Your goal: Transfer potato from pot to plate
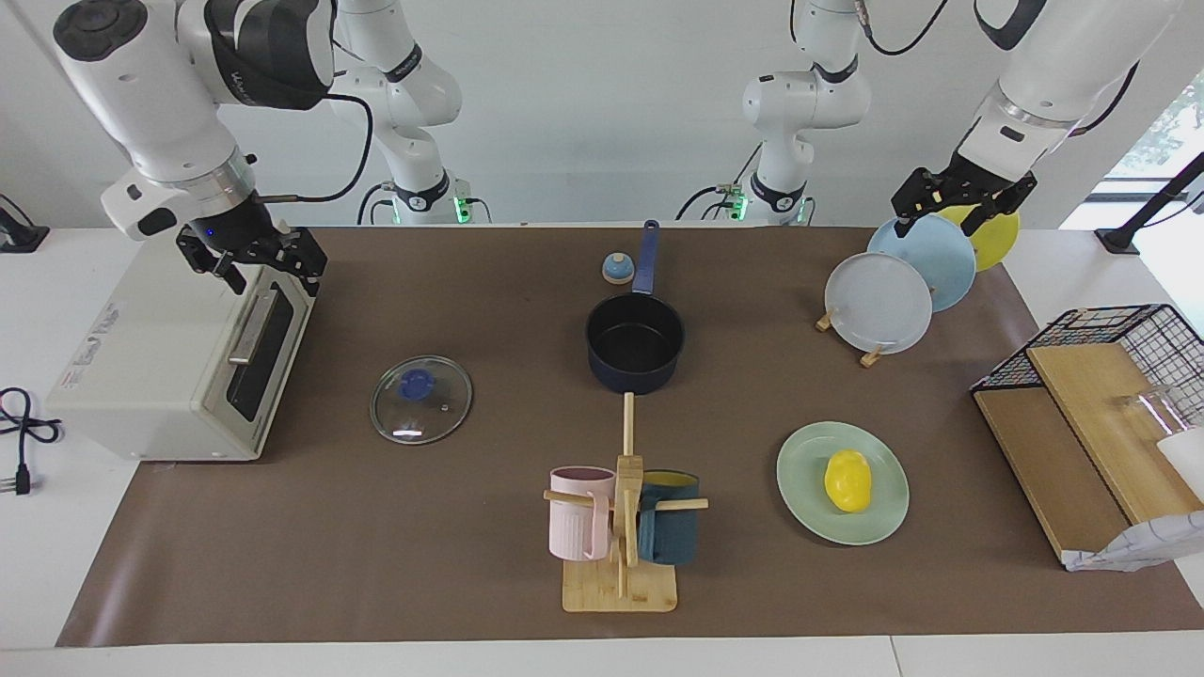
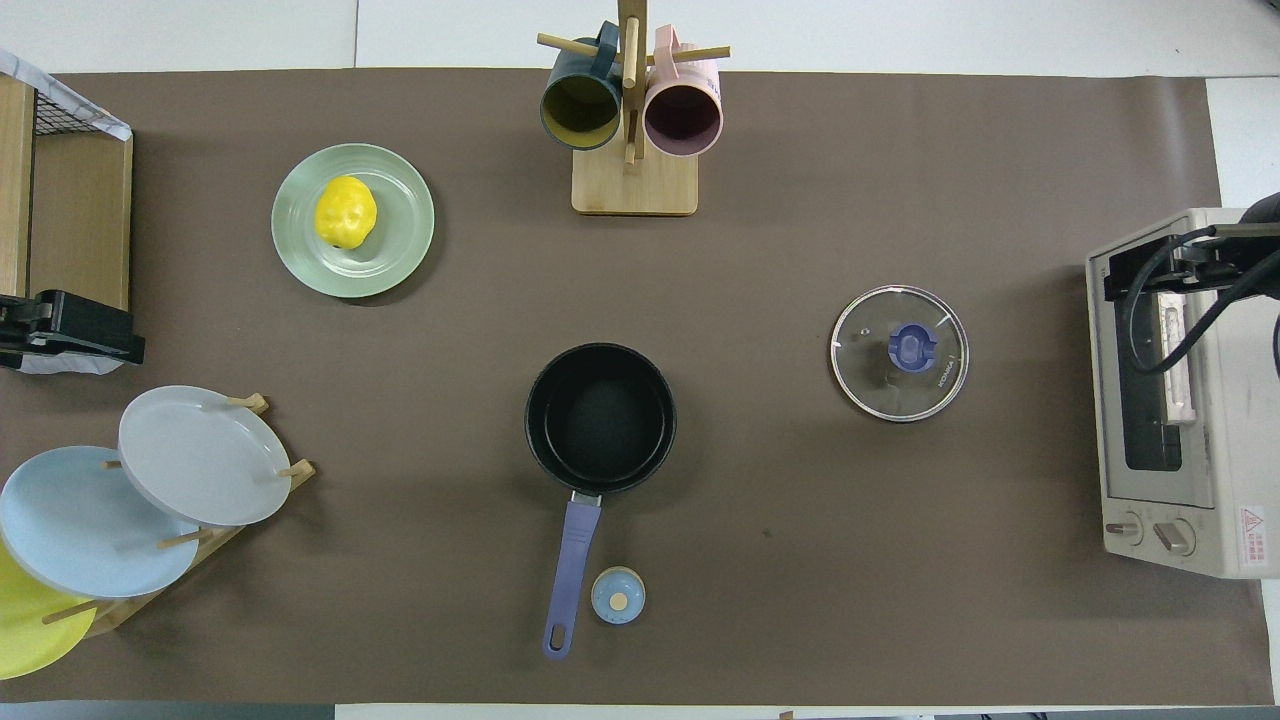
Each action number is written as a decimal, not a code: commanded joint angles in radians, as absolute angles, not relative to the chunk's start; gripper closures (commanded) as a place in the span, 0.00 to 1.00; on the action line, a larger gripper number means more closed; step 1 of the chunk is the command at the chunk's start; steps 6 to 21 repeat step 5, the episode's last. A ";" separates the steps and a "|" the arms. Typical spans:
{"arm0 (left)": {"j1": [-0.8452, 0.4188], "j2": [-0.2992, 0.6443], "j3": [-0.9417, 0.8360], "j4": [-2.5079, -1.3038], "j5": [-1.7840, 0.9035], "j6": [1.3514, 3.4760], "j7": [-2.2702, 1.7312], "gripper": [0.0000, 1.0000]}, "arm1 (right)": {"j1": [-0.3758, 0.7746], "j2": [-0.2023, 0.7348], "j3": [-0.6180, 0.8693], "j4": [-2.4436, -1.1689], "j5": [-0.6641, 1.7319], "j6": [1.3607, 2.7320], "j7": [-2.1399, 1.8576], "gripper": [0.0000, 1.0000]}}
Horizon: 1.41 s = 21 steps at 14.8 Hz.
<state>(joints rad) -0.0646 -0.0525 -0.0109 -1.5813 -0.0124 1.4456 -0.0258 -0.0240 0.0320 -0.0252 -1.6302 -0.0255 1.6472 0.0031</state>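
Note:
The yellow potato [image 1: 848, 480] lies on the mint-green plate [image 1: 802, 492], toward the left arm's end of the table and farther from the robots than the pot; in the overhead view the potato [image 2: 345, 211] sits on the plate [image 2: 400, 240] too. The navy pot [image 1: 635, 342] stands empty mid-table, its blue handle pointing toward the robots; it also shows in the overhead view [image 2: 600, 417]. My left gripper [image 1: 941, 222] is open and empty, raised over the plate rack. My right gripper [image 1: 268, 271] is open and empty over the toaster oven.
A rack with grey-white [image 1: 879, 303], light blue and yellow plates stands near the left arm. The glass lid [image 1: 420, 399] lies beside the toaster oven [image 1: 160, 376]. A mug stand [image 1: 621, 527] with pink and teal mugs, a small blue bell [image 1: 617, 269] and a wire basket [image 1: 1110, 329] are also on the table.

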 commanded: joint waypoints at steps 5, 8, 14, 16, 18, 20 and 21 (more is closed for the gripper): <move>-0.071 -0.066 -0.014 -1.582 -0.002 1.439 -0.038 0.00 | -0.037 0.015 -0.017 -1.640 -0.009 1.634 0.012 0.00; -0.071 -0.066 -0.014 -1.582 -0.002 1.439 -0.038 0.00 | -0.037 0.015 -0.017 -1.640 -0.009 1.634 0.012 0.00; -0.071 -0.066 -0.014 -1.582 -0.002 1.439 -0.038 0.00 | -0.037 0.015 -0.017 -1.640 -0.009 1.634 0.012 0.00; -0.071 -0.066 -0.014 -1.582 -0.002 1.439 -0.038 0.00 | -0.037 0.015 -0.017 -1.640 -0.009 1.634 0.012 0.00; -0.071 -0.066 -0.014 -1.582 -0.002 1.439 -0.038 0.00 | -0.037 0.015 -0.017 -1.640 -0.009 1.634 0.012 0.00; -0.071 -0.066 -0.014 -1.582 -0.002 1.439 -0.038 0.00 | -0.037 0.015 -0.017 -1.640 -0.009 1.634 0.012 0.00; -0.071 -0.066 -0.014 -1.582 -0.002 1.439 -0.038 0.00 | -0.037 0.015 -0.017 -1.640 -0.009 1.634 0.012 0.00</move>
